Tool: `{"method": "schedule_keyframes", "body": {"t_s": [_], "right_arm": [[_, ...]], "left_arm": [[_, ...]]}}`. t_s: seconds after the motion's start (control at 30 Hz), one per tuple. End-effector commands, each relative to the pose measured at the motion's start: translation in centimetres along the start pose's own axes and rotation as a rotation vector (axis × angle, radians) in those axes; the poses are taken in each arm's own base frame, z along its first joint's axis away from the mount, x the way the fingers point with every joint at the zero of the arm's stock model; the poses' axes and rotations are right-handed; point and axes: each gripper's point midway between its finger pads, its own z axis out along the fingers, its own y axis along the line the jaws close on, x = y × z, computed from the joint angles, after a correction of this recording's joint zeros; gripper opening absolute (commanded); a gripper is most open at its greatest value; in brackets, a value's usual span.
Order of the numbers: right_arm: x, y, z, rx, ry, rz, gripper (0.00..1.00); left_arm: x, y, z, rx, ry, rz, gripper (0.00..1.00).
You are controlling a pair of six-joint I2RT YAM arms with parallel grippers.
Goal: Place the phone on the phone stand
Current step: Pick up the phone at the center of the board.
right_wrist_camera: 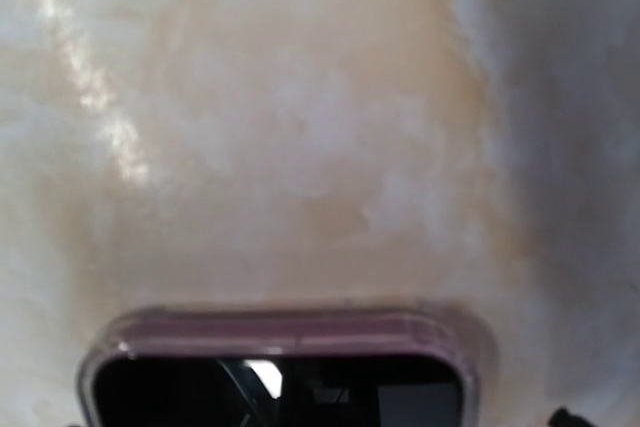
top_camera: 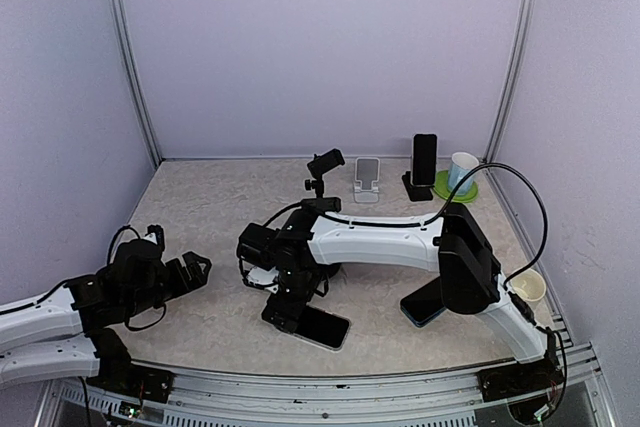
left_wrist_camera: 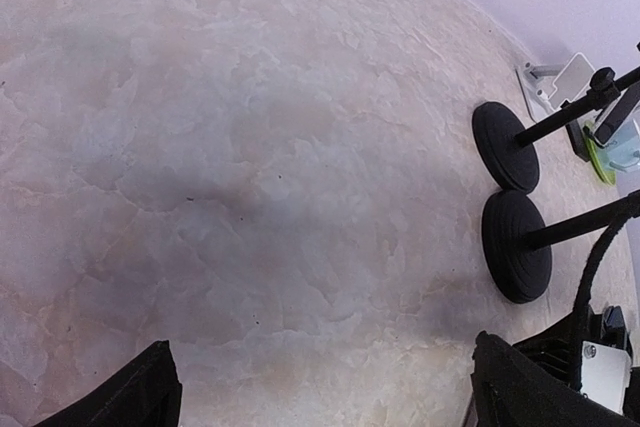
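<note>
On the pale marbled counter, my right gripper sits over a phone lying flat by the near edge, about mid-width.
The empty white phone stand sits by the far edge, right of centre, well apart from the phone. I cannot tell whether my right jaws pinch the phone; my wrist camera shows only its rounded end. I judge I should grip its long edges, lift level, then lean it onto the stand's ledge. My left gripper hangs idle, jaws spread wide.

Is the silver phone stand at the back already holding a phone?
No, the silver stand is bare; the upright phone nearby sits in a separate black holder.
</note>
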Motion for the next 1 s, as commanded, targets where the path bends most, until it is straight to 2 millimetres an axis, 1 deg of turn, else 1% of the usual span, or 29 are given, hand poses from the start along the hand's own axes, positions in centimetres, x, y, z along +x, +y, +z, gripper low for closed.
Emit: {"method": "schedule_keyframes", "body": {"t_s": [0.0, 0.23, 0.33, 0.5, 0.7, 0.8, 0.97], "right_arm": [[-0.4, 0.7, -1.2, -0.023, -0.034, 0.007, 1.00], [-1.0, 1.0, -2.0, -0.045, -0.068, 0.014, 1.00], [-0.6, 0.9, -1.5, -0.037, -0.053, 0.013, 1.00], [0.4, 0.5, -0.1, -0.003, -0.010, 0.022, 1.00], [0.5, 0.7, 0.1, 0.028, -0.004, 0.018, 1.00], [0.8, 0.5, 0.4, 0.061, 0.008, 0.020, 0.98], [1.4, 1.4, 1.1, 0.053, 0.022, 0.012, 0.96]], "left_arm": [[0.0, 0.0, 0.0, 0.013, -0.006, -0.018, 0.99], [0.0, 0.0, 0.0, 0.017, -0.007, -0.025, 0.99], [0.0, 0.1, 0.0, 0.016, -0.005, -0.024, 0.99], [0.1, 0.2, 0.0, 0.014, -0.006, -0.028, 0.99], [0.2, 0.3, 0.1, 0.011, -0.002, -0.029, 0.99], [0.2, 0.3, 0.1, 0.012, -0.003, -0.031, 0.99], [0.1, 0.3, 0.1, 0.013, -0.003, -0.033, 0.99]]}}
